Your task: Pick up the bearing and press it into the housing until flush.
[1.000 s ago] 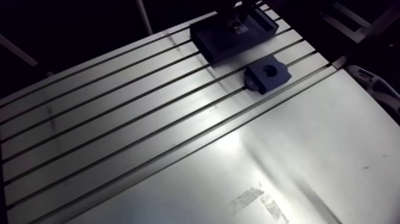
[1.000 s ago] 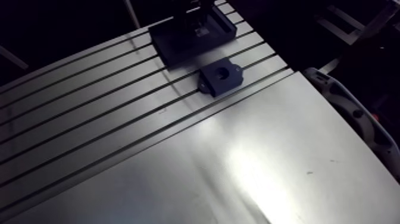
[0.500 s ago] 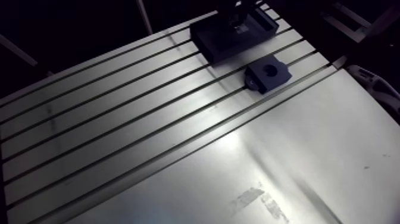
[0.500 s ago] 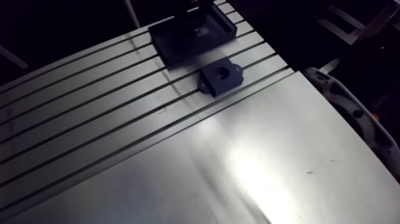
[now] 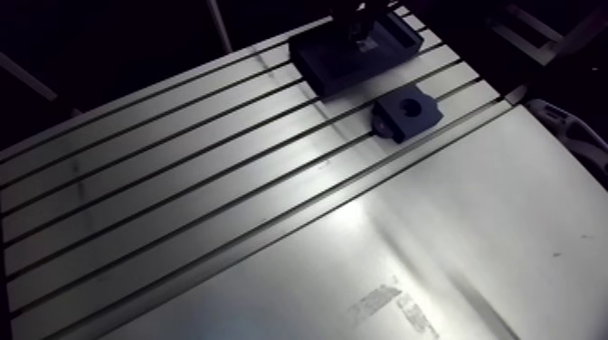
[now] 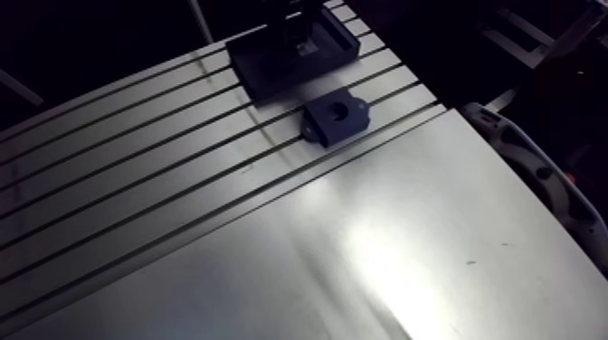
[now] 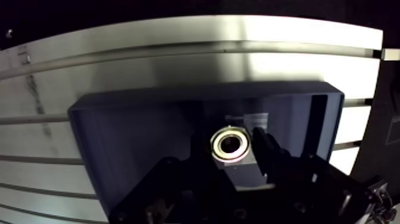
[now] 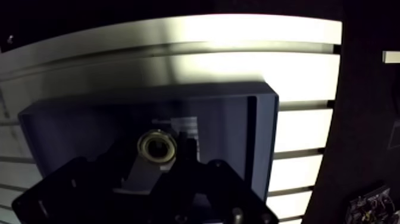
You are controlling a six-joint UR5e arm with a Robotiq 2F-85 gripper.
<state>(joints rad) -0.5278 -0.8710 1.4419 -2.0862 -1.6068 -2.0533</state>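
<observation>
In the wrist view the bearing (image 7: pixel 231 143), a small bright metal ring, lies on the floor of a dark blue tray (image 7: pixel 131 128). My gripper (image 7: pixel 230 156) reaches down into the tray, and its dark fingers (image 7: pixel 268 152) sit tight against both sides of the ring, shut on it. In the arm view the gripper (image 5: pixel 358 25) stands over the tray (image 5: pixel 337 61) at the table's far end. The housing (image 5: pixel 408 111), a dark blue block with a round bore on top, stands on the slotted table just in front of the tray, with nothing in its bore.
The aluminium table (image 5: pixel 271 199) has long slots running across its far half and a smooth plate nearer the camera. The table's edge lies just beyond the tray (image 6: pixel 289 54) and to the right of the housing (image 6: pixel 336 115).
The gripper has shifted slightly over the tray since the earliest frame. Tray, housing and camera have stayed where they were.
</observation>
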